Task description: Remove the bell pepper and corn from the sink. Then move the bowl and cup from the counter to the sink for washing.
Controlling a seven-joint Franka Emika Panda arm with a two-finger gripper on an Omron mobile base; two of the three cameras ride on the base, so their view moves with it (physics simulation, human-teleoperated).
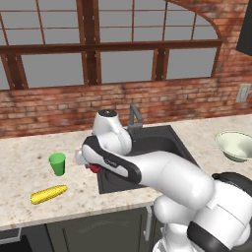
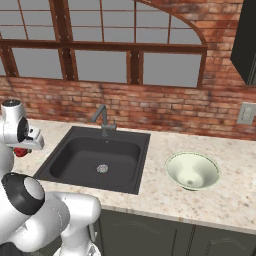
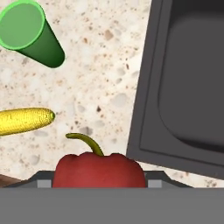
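Clearly the gripper point(image 1: 93, 169) is closed on the bell pepper point(image 3: 99, 170), above the counter point(image 3: 100, 78) beside the sink point(image 3: 183, 87), probably to set it near the corn point(image 3: 24, 120).

The cup point(image 1: 57, 163) stood on the counter point(image 1: 19, 157) left of the sink point(image 1: 152, 142), the corn point(image 1: 48, 194) lay before it, and the bowl point(image 1: 236, 145) sat right of the sink.
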